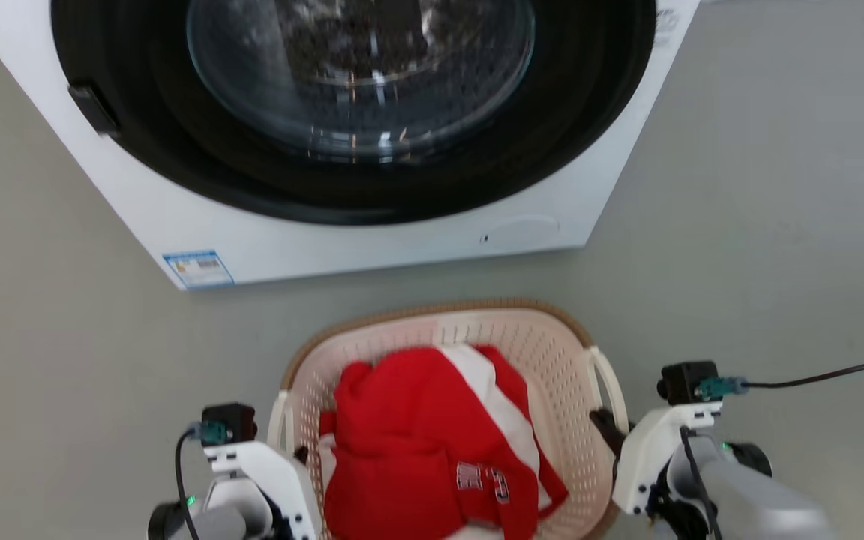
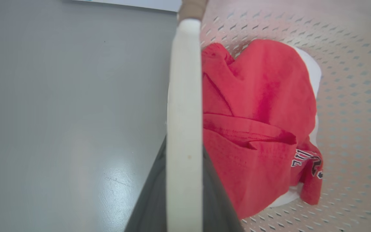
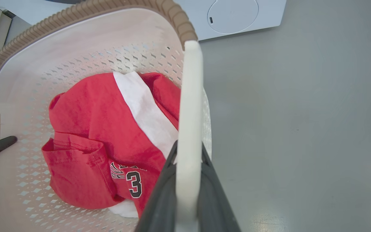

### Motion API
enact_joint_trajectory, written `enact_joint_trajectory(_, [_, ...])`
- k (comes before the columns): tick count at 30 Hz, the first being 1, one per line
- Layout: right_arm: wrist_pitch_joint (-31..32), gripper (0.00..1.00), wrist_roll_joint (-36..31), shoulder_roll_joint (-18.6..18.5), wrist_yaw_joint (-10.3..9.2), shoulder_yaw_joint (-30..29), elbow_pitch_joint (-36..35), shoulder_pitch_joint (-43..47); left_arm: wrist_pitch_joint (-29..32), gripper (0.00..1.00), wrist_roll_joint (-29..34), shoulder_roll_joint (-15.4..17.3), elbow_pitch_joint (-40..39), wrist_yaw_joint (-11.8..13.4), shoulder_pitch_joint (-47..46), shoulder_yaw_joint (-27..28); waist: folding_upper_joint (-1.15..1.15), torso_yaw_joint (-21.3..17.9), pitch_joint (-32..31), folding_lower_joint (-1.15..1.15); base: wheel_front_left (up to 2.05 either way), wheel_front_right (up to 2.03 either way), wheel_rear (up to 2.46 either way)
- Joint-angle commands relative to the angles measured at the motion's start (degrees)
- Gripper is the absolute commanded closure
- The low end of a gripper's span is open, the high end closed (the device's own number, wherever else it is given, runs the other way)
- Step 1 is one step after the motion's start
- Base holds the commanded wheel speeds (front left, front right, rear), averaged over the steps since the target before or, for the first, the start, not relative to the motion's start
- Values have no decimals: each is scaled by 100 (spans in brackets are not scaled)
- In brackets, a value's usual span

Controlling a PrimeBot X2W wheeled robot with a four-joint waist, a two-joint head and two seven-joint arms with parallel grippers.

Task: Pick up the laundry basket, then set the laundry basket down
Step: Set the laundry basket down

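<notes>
The laundry basket (image 1: 432, 309) lies low in the head view, just in front of the washer, cream-white and perforated with a brown rim. Red and white clothes (image 1: 432, 442) fill it. My left gripper (image 1: 295, 456) is shut on the basket's left loop handle (image 1: 277, 420). The left wrist view shows that white handle (image 2: 185, 80) clamped between the dark fingers (image 2: 153, 199). My right gripper (image 1: 606, 426) is shut on the right loop handle (image 1: 610, 382), which the right wrist view shows as a white bar (image 3: 190, 90) between its fingers (image 3: 159, 199). Whether the basket rests on the floor cannot be told.
A white front-loading washer (image 1: 372, 240) with a round dark door (image 1: 357, 75) stands directly behind the basket. Grey floor (image 1: 777, 225) spreads to both sides. A black cable (image 1: 822, 373) runs off from my right wrist.
</notes>
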Motion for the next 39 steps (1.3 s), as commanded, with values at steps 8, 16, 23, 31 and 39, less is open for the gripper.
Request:
enact_joint_trajectory(8, [-483, 100, 8, -123, 18, 27, -50, -312, -449, 100, 25, 140, -74, -49, -686, 103, 0, 48, 1005, 0, 0, 0, 0])
enact_joint_trajectory(16, [-788, 100, 1, -180, 18, -18, -62, -639, -616, 100, 113, 173, -20, -32, -1214, 82, 0, 109, 1723, 0, 0, 0, 0])
enact_joint_trajectory(23, [-904, 100, -105, -189, 18, -238, -147, -810, -707, 100, 212, 172, -12, 50, -1482, 102, 0, 158, 2228, 0, 0, 0, 0])
enact_joint_trajectory(31, [-909, 100, -723, -175, 18, -1005, -345, -834, -721, 100, 569, 349, -649, 339, -1484, 402, 0, 160, 2717, 0, 0, 0, 0])
enact_joint_trajectory(39, [-910, 100, -1416, -60, 18, -1712, -437, -572, -722, 100, 1028, 324, -1041, 461, -1273, 878, 0, 169, 3083, 0, 0, 0, 0])
